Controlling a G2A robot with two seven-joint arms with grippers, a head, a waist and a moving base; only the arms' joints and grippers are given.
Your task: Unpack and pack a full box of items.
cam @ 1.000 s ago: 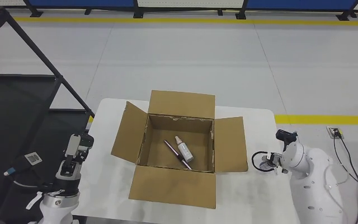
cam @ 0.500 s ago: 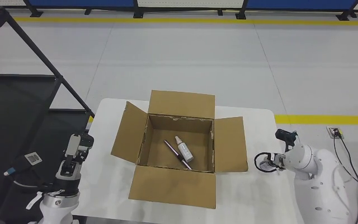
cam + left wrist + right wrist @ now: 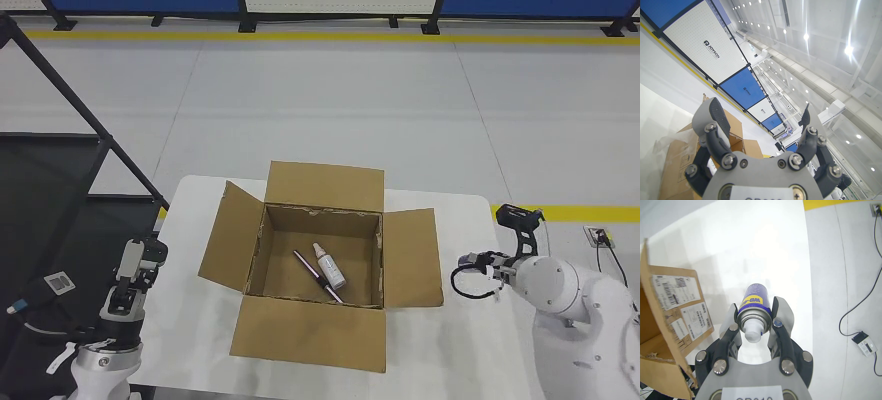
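Note:
An open cardboard box stands mid-table with all flaps spread. Inside it lie a small white bottle and a dark slim stick. My right gripper is shut on a blue spray can with a yellow label and a white nozzle, held above the white table just to the right of the box's labelled flap. From above, that gripper is to the right of the box. My left gripper is open and bare, pointing upward beside the box, at the table's left edge.
Bare white table lies on the box's right and left sides. A black metal frame stands off the table's left. On the floor to the right are a cable and a small power box.
The right arm has shifted slightly toward the far side of the table, its gripper now shut on the can. The left arm and the box contents have not moved.

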